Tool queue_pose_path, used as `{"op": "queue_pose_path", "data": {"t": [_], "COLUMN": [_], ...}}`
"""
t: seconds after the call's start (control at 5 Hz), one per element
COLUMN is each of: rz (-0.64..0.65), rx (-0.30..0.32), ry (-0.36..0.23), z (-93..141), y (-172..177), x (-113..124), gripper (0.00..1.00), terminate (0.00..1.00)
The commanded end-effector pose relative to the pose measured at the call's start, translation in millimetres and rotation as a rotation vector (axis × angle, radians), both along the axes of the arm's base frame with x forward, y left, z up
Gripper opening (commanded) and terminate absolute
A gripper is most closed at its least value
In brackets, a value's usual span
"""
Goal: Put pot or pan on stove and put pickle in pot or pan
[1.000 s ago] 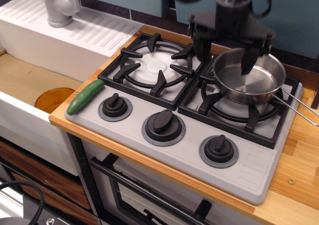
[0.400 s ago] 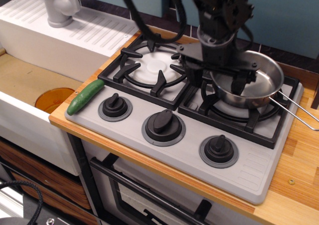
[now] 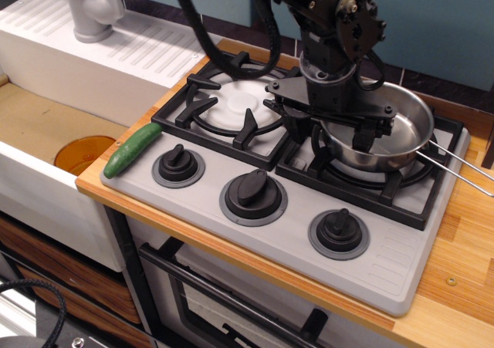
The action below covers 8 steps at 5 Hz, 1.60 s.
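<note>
Pan [image 3: 386, 136]: seated on the right-hand burner grate of the stove [image 3: 255, 232], toward the back right of the counter; wire handle run out over the right edge. It looks slightly tilted, though this cannot be confirmed.
Pickle [image 3: 132, 150]: lying at the stove's front-left corner, partly on the wooden counter [image 3: 463, 286] edge, well apart from the pan.
Gripper [image 3: 328, 128]: set low over the pan's left rim, fingers spread; one finger [image 3: 363, 136] is seen inside the pan, the other outside the wall by the grate. The rim is straddled but not visibly pinched; the hold is judged not yet taken.
Stage: first half judged not yet done, since the pan is still borne by the grate; the pickle is not yet touched.
Next move: a closing of the fingers on the rim is called for, then a straight lift of the pan.
Risk, pan: if the arm is drawn sideways before it is raised, the rim could be caught by the inner finger and the pan dragged or tipped off the grate.
Risk, pickle: smooth and rounded, near the counter's left edge; it could be rolled off by an off-centre pinch toward the sink [image 3: 46, 124] beside it.
Risk, knobs: the left knob [image 3: 177, 163] stands just beside the pickle and could be struck on a low approach.
</note>
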<state>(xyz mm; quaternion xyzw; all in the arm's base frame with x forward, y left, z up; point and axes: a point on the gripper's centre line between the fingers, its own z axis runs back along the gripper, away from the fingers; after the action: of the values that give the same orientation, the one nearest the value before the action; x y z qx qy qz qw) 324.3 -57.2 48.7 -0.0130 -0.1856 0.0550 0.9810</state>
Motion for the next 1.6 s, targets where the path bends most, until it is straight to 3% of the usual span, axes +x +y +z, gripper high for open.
{"op": "queue_pose_path", "data": {"t": [0.0, 0.4, 0.8, 1.0, 1.4], "rz": [0.006, 0.004, 0.027, -0.028, -0.125], "rx": [-0.028, -0.093, -0.074, -0.060, -0.049], "ry": [-0.044, -0.020, 0.033, 0.044, 0.019], "z": [24.3, 40.8, 70.4, 82.9, 78.9], "y": [-7.6, -13.7, -24.0, -5.8, 39.7], "x": [11.2, 10.8, 14.6, 22.0, 37.0], "gripper": [0.00, 0.00, 0.00, 0.00, 0.00], "terminate": [0.00, 0.00, 0.00, 0.00, 0.00]}}
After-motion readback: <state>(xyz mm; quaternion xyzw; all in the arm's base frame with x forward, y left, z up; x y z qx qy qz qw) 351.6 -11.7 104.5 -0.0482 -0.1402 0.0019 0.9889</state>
